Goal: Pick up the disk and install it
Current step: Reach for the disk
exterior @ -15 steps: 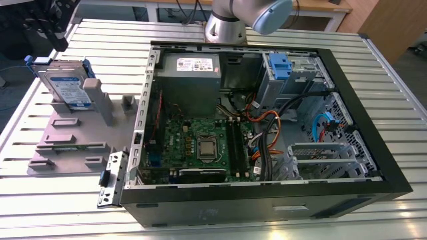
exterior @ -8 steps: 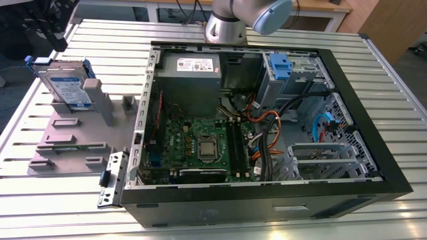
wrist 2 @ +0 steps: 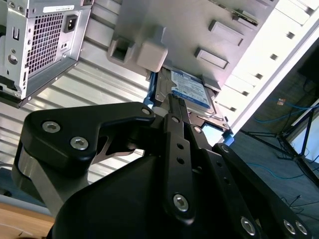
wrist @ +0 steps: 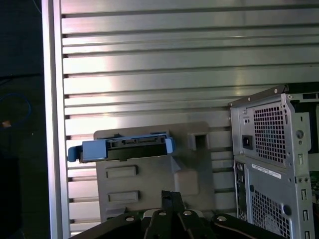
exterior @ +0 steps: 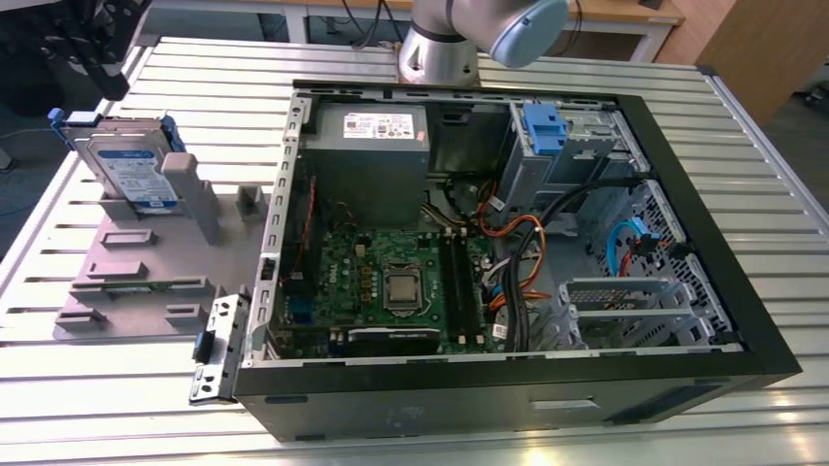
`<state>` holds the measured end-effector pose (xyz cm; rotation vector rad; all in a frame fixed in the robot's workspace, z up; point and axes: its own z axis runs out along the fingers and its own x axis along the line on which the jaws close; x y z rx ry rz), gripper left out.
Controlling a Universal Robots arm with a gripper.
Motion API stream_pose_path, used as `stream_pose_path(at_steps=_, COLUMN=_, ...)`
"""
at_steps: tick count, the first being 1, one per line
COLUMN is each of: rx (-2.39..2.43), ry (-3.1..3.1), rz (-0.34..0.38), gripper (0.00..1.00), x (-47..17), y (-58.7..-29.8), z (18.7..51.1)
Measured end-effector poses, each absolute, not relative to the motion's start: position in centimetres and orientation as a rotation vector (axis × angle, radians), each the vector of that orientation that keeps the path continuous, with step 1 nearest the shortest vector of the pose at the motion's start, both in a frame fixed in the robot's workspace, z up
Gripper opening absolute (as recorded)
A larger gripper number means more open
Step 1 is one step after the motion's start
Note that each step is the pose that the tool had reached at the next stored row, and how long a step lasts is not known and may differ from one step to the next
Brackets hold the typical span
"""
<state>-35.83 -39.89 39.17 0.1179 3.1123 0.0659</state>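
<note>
The disk (exterior: 130,165) stands on edge in a grey holder (exterior: 130,282) on the slatted table, at the exterior view's left of the open computer case (exterior: 518,388). It is silver with a white-and-blue label and a blue carrier frame. In the first wrist view I see the disk (wrist: 124,148) edge-on, and in the second wrist view the label face of the disk (wrist 2: 192,92). My gripper (exterior: 104,68) hangs above the disk, apart from it. The gripper (wrist: 172,196) is shut with nothing in it, its tips (wrist 2: 169,99) pointing toward the disk.
Inside the case sit a grey power supply (exterior: 369,146), a green motherboard (exterior: 388,282), loose cables (exterior: 518,243) and a grey bay with a blue latch (exterior: 542,126). The case's back panel (wrist: 271,164) stands close beside the holder. The table edge (wrist: 50,119) runs near the disk.
</note>
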Motion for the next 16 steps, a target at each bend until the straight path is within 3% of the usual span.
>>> stream_pose_path(at_steps=16, rx=0.118, ry=3.112, rz=0.066, gripper=0.11, x=-36.16, y=-39.90, z=39.17)
